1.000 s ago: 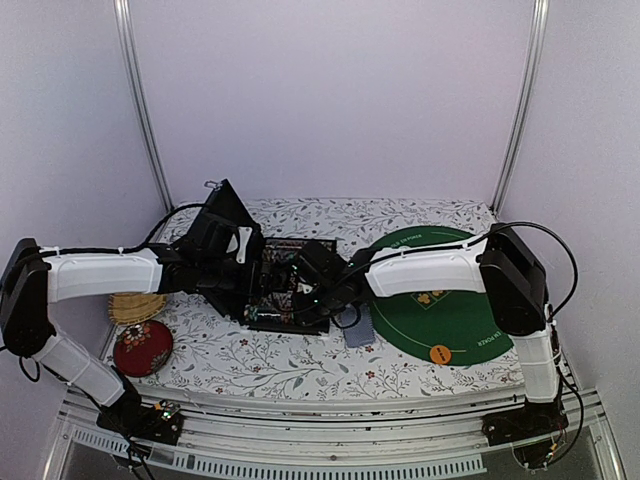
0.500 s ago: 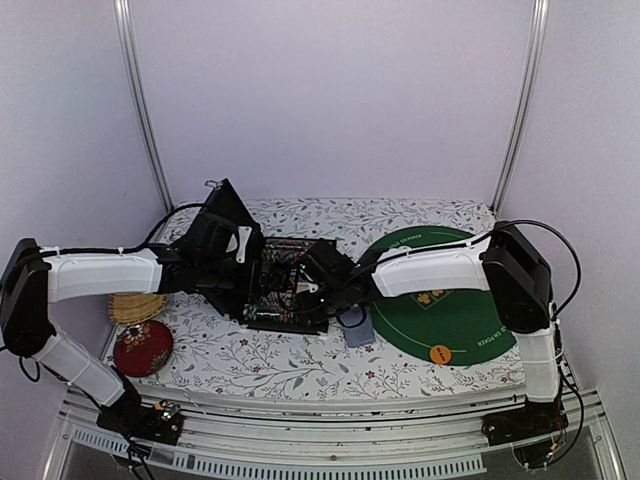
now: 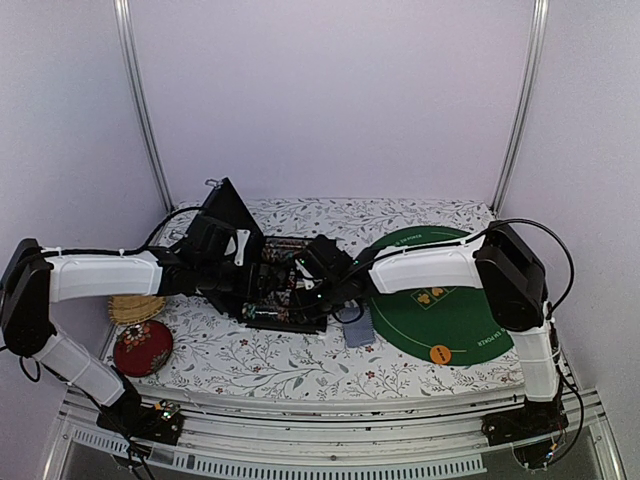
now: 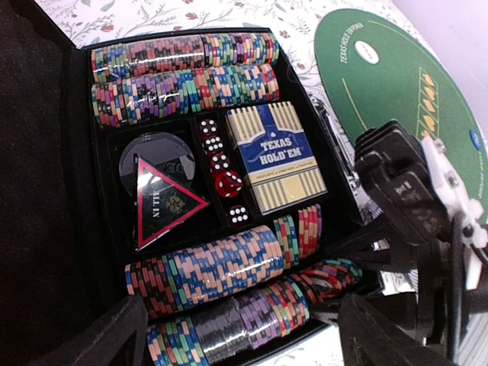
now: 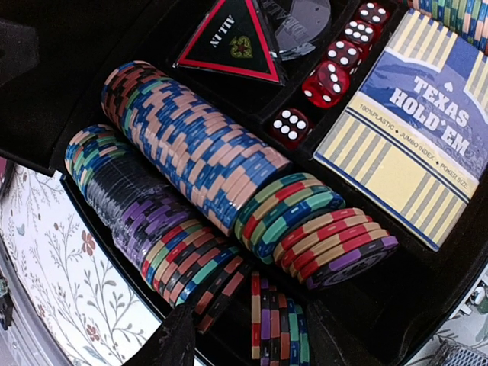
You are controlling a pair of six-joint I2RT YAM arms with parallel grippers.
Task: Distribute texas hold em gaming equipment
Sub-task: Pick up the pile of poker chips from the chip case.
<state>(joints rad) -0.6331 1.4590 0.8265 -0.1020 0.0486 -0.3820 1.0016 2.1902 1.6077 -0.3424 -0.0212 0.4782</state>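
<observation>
Nearest us in the overhead view, one orange button disc (image 3: 440, 352) lies on the front rim of the green felt mat (image 3: 460, 310). A grey-blue-backed playing card (image 3: 358, 330), single or stacked we cannot tell, sits just left of the mat. Behind it both arms meet over the open black case (image 3: 285, 322), whose contents that view does not resolve.

The wrist cameras fill this in. The right gripper (image 5: 253, 332) hangs over the near rows of poker chips (image 5: 198, 152). Its fingers are spread with a few on-edge chips between them, and we cannot tell whether they are pinched. The left gripper (image 4: 244, 343) is spread wide and holds nothing.

Inside the case we count four long chip rows, two near and two far, plus short stacks. There are also five red dice (image 4: 229, 183), one Texas Hold'em card box (image 4: 278, 156) and one ALL IN triangle (image 4: 164, 202).

Only the left wrist view shows, farther off on the mat, one white button disc (image 4: 366, 52) and one blue button disc (image 4: 474, 139).
</observation>
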